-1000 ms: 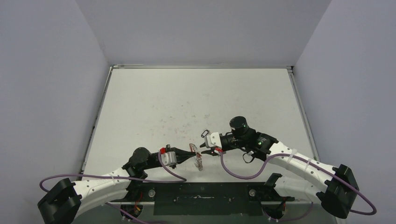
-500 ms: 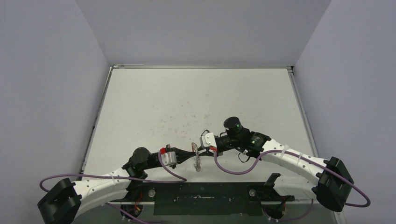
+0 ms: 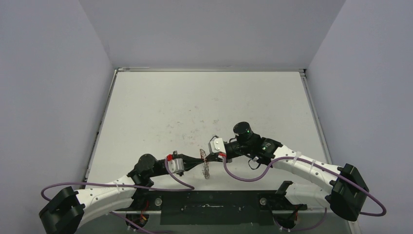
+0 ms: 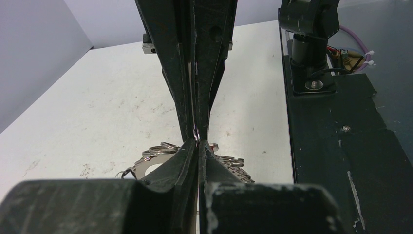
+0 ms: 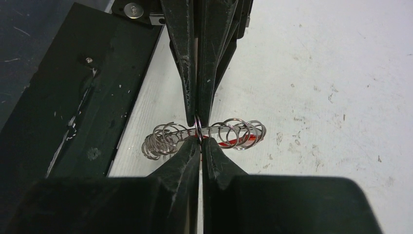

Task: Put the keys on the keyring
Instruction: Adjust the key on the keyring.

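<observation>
My left gripper [image 3: 198, 163] is shut on the keyring [image 3: 206, 169], a thin metal ring with a red sleeve [image 5: 238, 142] and several small silver rings [image 5: 241, 131] strung on it. It holds the ring well above the table. My right gripper [image 3: 210, 157] meets it tip to tip from the right and is shut on the same thin wire [image 5: 198, 127]. In the left wrist view my left gripper [image 4: 198, 145] faces the right fingers [image 4: 212, 73], with the silver rings [image 4: 158, 148] below.
The white table [image 3: 204, 97] has grey walls on three sides. The black base plate [image 3: 209, 204] runs along the near edge, just below the keyring, and also shows in the left wrist view [image 4: 336, 146] and the right wrist view [image 5: 73, 97].
My right gripper has moved left to the keyring and now touches the left gripper's tips. The left gripper has stayed in place.
</observation>
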You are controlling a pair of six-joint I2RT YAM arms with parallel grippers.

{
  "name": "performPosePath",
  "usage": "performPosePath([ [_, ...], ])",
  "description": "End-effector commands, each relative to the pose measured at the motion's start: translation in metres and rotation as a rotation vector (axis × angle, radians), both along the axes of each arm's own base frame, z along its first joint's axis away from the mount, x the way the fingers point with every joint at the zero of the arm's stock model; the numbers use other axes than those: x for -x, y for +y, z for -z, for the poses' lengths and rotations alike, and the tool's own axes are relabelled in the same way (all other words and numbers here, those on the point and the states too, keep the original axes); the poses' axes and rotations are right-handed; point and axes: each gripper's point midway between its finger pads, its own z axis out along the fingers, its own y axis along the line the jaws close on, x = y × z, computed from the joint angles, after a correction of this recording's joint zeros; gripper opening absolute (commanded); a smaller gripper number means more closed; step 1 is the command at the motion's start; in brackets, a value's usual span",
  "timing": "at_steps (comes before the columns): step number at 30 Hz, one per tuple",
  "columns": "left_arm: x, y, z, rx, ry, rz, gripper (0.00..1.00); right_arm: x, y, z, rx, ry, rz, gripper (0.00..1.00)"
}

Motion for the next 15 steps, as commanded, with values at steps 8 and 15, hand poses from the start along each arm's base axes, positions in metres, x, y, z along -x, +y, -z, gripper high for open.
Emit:
performPosePath([
  [8, 0.0018, -0.0029, -0.0308, 0.071, -0.064, 0.017, 0.0, -0.003, 0.0058, -0.0285, -0.05, -0.058, -0.02, 0.07],
  [15, 0.002, -0.0025, -0.0299, 0.067, -0.064, 0.016, 0.0, -0.001, 0.0076, -0.0312, -0.078, -0.058, -0.03, 0.12],
])
